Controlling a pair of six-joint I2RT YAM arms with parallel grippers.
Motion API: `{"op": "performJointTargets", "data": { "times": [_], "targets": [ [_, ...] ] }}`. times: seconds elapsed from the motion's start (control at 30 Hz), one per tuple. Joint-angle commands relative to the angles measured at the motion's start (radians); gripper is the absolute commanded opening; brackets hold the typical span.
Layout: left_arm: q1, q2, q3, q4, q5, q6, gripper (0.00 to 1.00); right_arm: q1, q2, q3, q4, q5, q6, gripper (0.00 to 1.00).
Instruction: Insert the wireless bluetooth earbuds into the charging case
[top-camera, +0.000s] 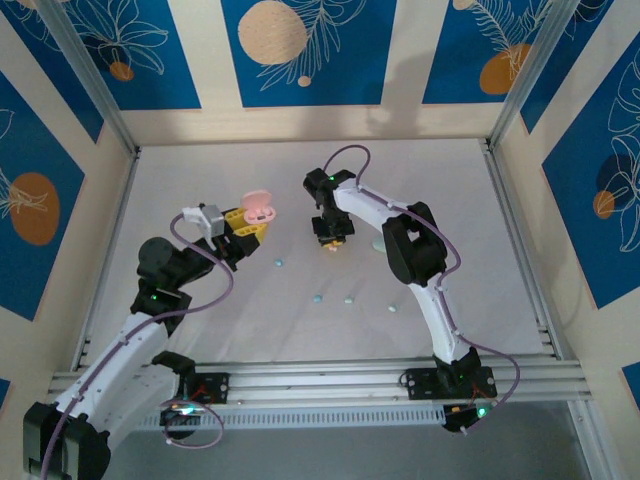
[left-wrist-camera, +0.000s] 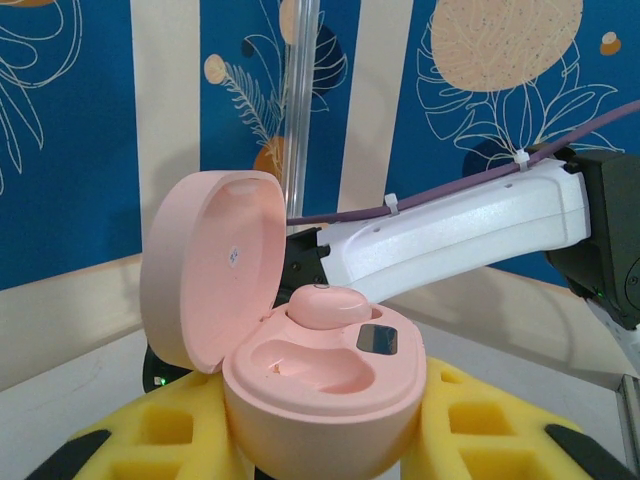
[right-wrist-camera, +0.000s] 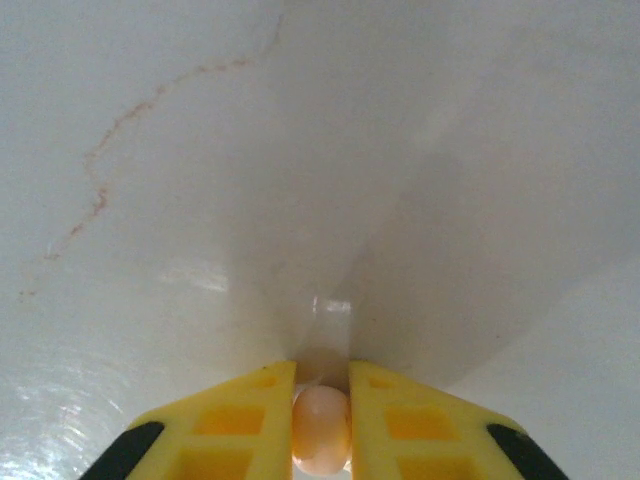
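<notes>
reading no words, brands or numbers anywhere. noticing one tiny grey mark (left-wrist-camera: 232, 256) on the inside of the raised lid (left-wrist-camera: 205, 290) of the pink charging case (left-wrist-camera: 320, 415), too small and blurred for reading. seeing a small dark window (left-wrist-camera: 377, 340) on the case's upper face, showing no legible figure. finding only drawn leaf outlines and round orange and cream shapes, not lettering, on the blue wall panels (top-camera: 330, 70).
</notes>
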Motion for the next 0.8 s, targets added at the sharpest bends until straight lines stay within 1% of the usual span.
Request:
{"op": "performJointTargets", "data": {
  "times": [0.0, 0.13, 0.27, 0.4, 0.5, 0.63, 0.77],
  "targets": [
    [0.011, -0.015, 0.0, 0.017, -0.009, -0.006, 0.26, 0.006, -0.026, -0.019, -0.031, -0.023, -0.001, 0.16],
    [0.011, -0.01, -0.004, 0.017, 0.001, 0.01, 0.26, 0.007, -0.126, -0.061, -0.024, -0.051, 0.003, 0.16],
    [0.01, 0.021, -0.023, 0.071, 0.031, 0.032, 0.26, 0.0, -0.312, -0.162, 0.016, -0.108, 0.019, 0.16],
    [-0.009, 0.081, -0.048, 0.164, 0.051, 0.053, 0.26, -0.026, -0.561, -0.26, 0.092, -0.233, 0.046, 0.17],
    [-0.048, 0.15, -0.048, 0.225, 0.056, 0.079, 0.25, -0.051, -0.719, -0.301, 0.16, -0.39, 0.078, 0.17],
    [-0.121, 0.242, -0.043, 0.325, 0.028, 0.122, 0.25, -0.052, -0.831, -0.297, 0.216, -0.525, 0.112, 0.18],
    [-0.172, 0.333, -0.024, 0.397, 0.013, 0.135, 0.24, -0.034, -0.887, -0.297, 0.279, -0.607, 0.155, 0.19]
  ]
}}
